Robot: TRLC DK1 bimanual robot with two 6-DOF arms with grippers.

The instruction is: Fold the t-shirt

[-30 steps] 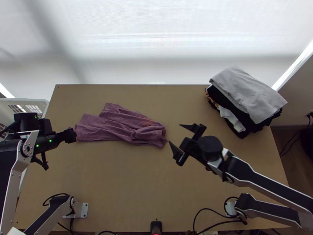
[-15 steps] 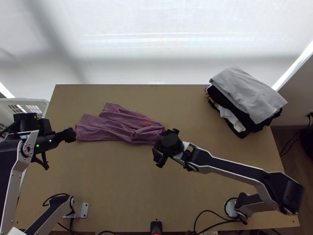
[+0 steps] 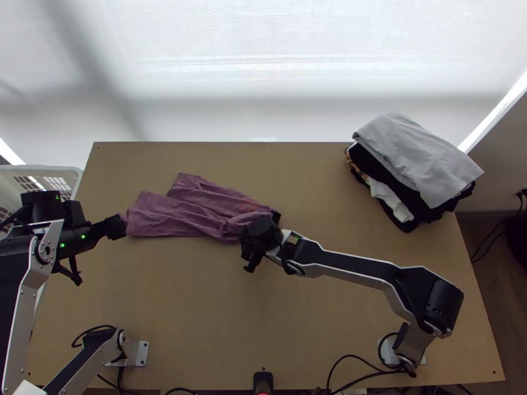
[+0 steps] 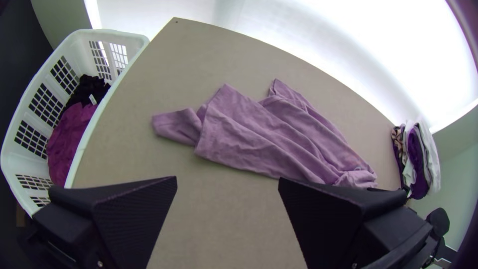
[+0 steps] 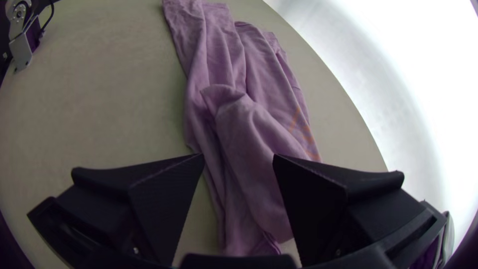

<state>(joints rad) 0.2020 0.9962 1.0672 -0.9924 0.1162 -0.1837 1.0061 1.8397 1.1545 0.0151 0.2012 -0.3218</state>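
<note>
In the top view a mauve t-shirt (image 3: pixel 188 212) lies bunched in a long, creased strip across the table's left and middle. The right gripper (image 3: pixel 258 241) is over its right end, partly covering it. In the right wrist view the right gripper (image 5: pixel 239 157) stands open, with part of the shirt (image 5: pixel 256 134) visible between its fingers; whether they touch it I cannot tell. At the shirt's left end is the left gripper (image 3: pixel 116 228). The left wrist view shows the left gripper (image 4: pixel 227 178) open, with bare table between its fingers and the shirt (image 4: pixel 264 134) beyond.
A stack of folded clothes (image 3: pixel 418 161) sits at the table's far right corner, a light grey piece on top. Beside the left edge stands a white basket (image 4: pixel 107 94) holding dark and purple cloth (image 4: pixel 72 137). Cables (image 3: pixel 349 359) lie near the right base.
From beyond the shirt's right end, my right gripper has moved left to over that end, its arm swinging along. My left gripper has barely shifted, and the shirt lies much as before.
</note>
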